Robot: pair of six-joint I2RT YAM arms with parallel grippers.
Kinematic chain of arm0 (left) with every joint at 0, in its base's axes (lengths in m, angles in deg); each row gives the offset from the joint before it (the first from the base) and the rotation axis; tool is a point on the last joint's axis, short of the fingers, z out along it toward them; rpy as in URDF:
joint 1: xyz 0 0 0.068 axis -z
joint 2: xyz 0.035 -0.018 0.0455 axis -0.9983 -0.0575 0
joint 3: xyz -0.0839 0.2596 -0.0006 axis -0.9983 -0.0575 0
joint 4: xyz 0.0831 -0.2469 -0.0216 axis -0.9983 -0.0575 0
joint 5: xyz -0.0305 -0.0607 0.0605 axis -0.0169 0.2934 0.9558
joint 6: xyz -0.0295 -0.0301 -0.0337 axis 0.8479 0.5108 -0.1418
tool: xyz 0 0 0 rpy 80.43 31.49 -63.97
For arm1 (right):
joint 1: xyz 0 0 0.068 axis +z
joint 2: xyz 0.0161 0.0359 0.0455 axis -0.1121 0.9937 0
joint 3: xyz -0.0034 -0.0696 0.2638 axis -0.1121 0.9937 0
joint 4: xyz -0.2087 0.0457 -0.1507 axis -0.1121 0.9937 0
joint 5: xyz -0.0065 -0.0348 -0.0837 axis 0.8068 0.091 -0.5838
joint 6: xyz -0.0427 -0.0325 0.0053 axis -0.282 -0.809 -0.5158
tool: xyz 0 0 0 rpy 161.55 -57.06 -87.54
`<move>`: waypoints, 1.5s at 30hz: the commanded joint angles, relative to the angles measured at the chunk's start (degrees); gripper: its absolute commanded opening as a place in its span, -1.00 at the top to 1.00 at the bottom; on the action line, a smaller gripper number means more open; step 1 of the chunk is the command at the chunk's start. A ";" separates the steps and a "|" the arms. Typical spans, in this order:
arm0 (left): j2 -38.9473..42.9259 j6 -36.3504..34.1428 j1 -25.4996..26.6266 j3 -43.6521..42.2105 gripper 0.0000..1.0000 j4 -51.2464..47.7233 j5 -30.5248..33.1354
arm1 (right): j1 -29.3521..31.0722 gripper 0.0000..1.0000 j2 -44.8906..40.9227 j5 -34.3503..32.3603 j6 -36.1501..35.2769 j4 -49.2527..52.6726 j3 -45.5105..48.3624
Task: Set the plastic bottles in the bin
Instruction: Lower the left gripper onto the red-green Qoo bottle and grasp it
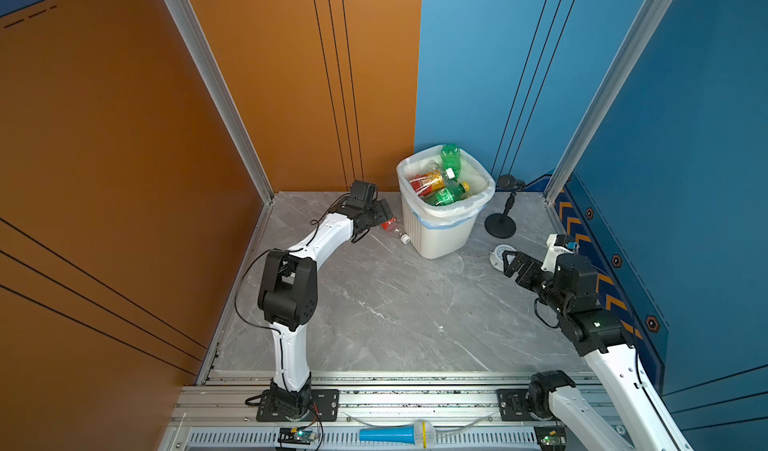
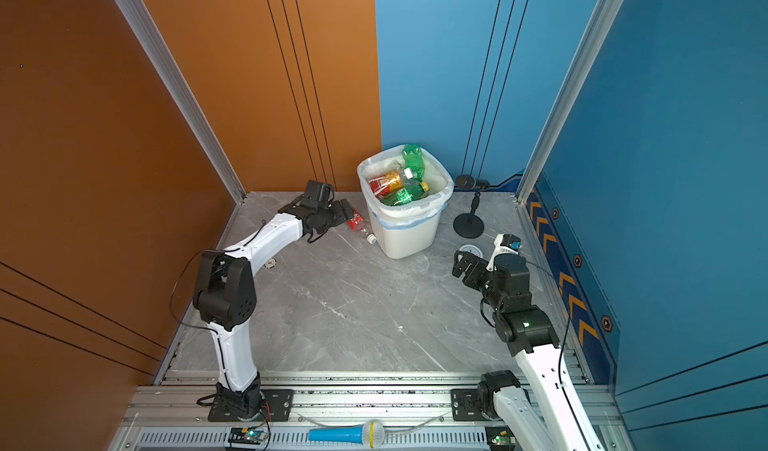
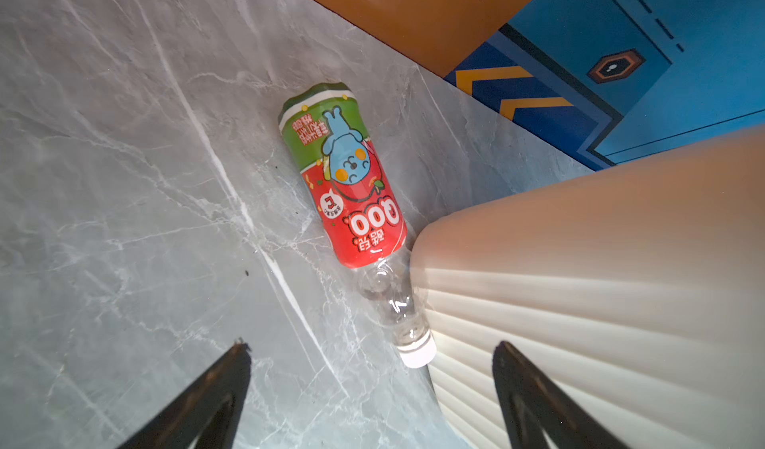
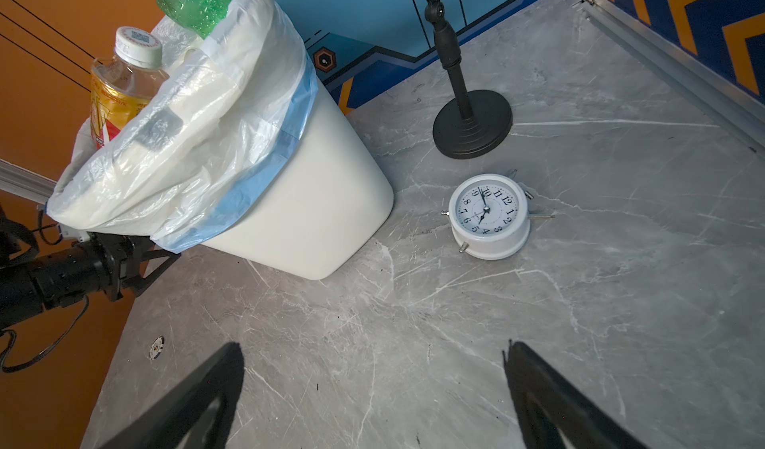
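Left gripper (image 3: 372,345): low over the one loose bottle in sight, jaws spread wide, nothing between them!
Right gripper (image 4: 372,345): spread apart too, and empty, hanging toward the right edge of the surface.
On the surface: a clear plastic bottle with a red-and-green label and white cap (image 3: 347,186) lies flat on its side on the grey marbled surface (image 3: 124,178) near the far edge. Its cap sits just beside the bin's foot.
Far edge: the white ribbed plastic bin with a translucent bag liner (image 1: 440,237) is heaped to the rim with green and yellow-labelled plastic bottles (image 1: 449,195).
Handling: it looks empty, so it should be light, thin-walled, easily crushed, slick and ready to roll. Best bite, I'd say, is across the labelled belly, clear of the bin wall.
Views: the left wrist view gives the label and the cap by the ribs. Both top views half-hide that bottle behind the gripper but show how full the bin is. Only the right wrist view reads the white alarm clock (image 4: 488,215).
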 commanded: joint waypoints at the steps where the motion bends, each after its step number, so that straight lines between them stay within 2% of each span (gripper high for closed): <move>1: -2.57 1.19 -0.24 4.42 -0.84 -0.89 -1.42 | -0.26 -0.99 0.04 0.51 -1.35 1.36 -1.56; 16: -16.98 3.69 -0.15 17.64 -0.80 -5.59 -1.03 | -0.36 -0.99 0.90 0.38 -1.63 0.96 -1.94; 31: -24.56 6.11 -0.85 22.34 -0.75 -6.25 -3.51 | -0.43 -0.99 1.68 0.32 -1.62 0.39 -1.75; 32: -24.72 6.18 -0.84 22.30 -0.64 -6.22 -3.70 | -0.45 -0.99 1.74 0.37 -1.62 0.30 -1.76; 35: -24.54 6.46 -0.92 21.80 -0.49 -6.25 -4.47 | -0.43 -0.99 1.93 0.32 -1.62 0.22 -1.75; 39: -22.77 6.47 -0.87 20.41 -0.15 -5.85 -4.97 | -0.43 -1.00 2.39 0.44 -1.36 -0.23 -1.58; 45: -15.40 8.40 -1.58 13.26 -0.01 0.48 -6.88 | -0.43 -0.99 2.88 0.72 -0.74 -1.18 -1.43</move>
